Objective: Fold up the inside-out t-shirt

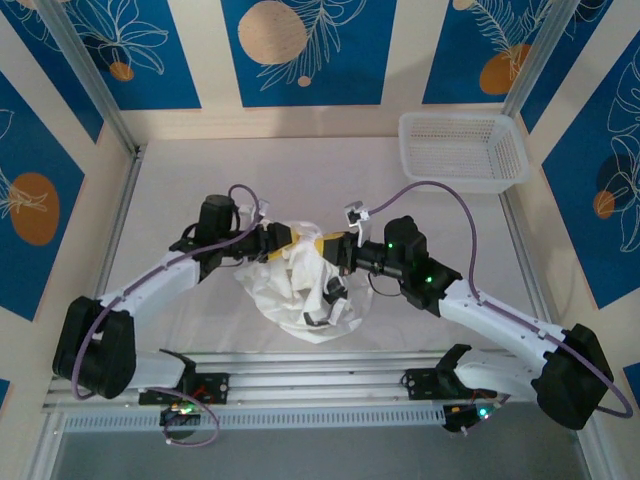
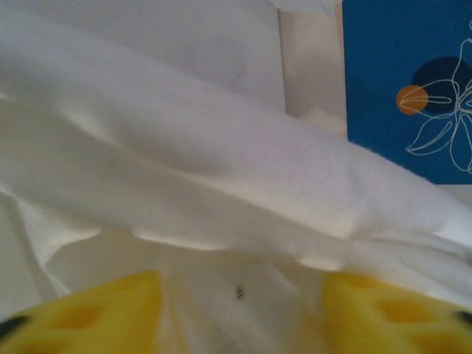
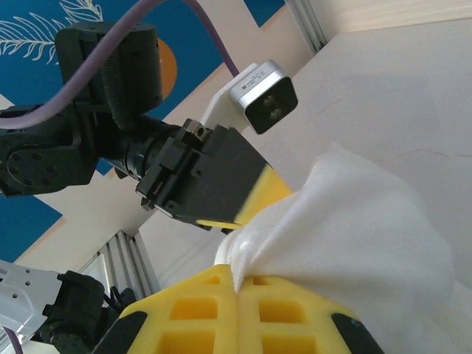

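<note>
One t-shirt (image 1: 290, 297), crumpled: right pincer (image 3: 237, 286) clamped on it, left pincer (image 2: 236, 299) apart around a fold; basket (image 1: 462, 183) well apart.

The top camera looks down on the counter (image 1: 300, 180) from behind; both wrist cameras sit tight against the t-shirt (image 1: 290, 290), shared by all.

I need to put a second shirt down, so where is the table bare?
Bare table runs along the far edge, from the left rail to the basket. Crowded mid-table, where the left gripper and right gripper meet on the t-shirt.
</note>
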`<state>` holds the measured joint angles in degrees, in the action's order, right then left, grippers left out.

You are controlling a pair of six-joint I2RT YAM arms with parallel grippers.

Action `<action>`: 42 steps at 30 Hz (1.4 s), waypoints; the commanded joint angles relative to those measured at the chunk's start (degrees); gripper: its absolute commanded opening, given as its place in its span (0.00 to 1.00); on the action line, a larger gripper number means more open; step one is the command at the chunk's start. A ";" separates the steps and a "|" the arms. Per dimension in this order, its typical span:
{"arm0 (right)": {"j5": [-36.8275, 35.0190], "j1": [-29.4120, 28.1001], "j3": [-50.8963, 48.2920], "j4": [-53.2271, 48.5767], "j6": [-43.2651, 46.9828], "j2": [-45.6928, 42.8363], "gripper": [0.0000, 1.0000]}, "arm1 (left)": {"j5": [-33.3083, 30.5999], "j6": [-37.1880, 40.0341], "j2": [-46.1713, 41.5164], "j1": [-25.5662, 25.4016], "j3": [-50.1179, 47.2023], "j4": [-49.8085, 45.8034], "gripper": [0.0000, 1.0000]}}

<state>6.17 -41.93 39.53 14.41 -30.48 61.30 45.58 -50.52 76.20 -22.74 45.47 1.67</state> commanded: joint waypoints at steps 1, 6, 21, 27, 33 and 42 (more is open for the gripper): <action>-2.58 -0.19 0.46 1.23 -1.22 -0.92 0.00 | 2.15 -1.11 -3.28 -0.75 2.12 4.12 0.07; -10.43 1.30 -6.24 -0.82 -0.29 1.43 0.09 | -1.60 4.51 -12.72 0.90 12.15 -10.51 0.00; 3.09 2.06 -2.17 -4.50 4.01 0.80 0.55 | -6.36 28.19 -20.88 0.92 13.94 -40.43 0.00; 1.18 -2.07 9.56 -13.49 10.95 15.35 0.65 | -16.19 26.89 -26.16 0.93 8.08 -45.59 0.00; -15.51 -9.09 18.27 -21.19 18.67 31.08 0.75 | -22.27 23.99 -30.44 1.03 7.03 -46.92 0.00; -37.94 -7.64 15.10 -25.84 9.08 32.53 0.30 | -54.57 20.56 -34.55 1.14 19.25 -61.02 0.00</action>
<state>-23.94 -51.11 56.84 -9.96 -18.28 98.85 7.94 -27.55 42.46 -22.13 59.99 -51.88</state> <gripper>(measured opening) 0.345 0.062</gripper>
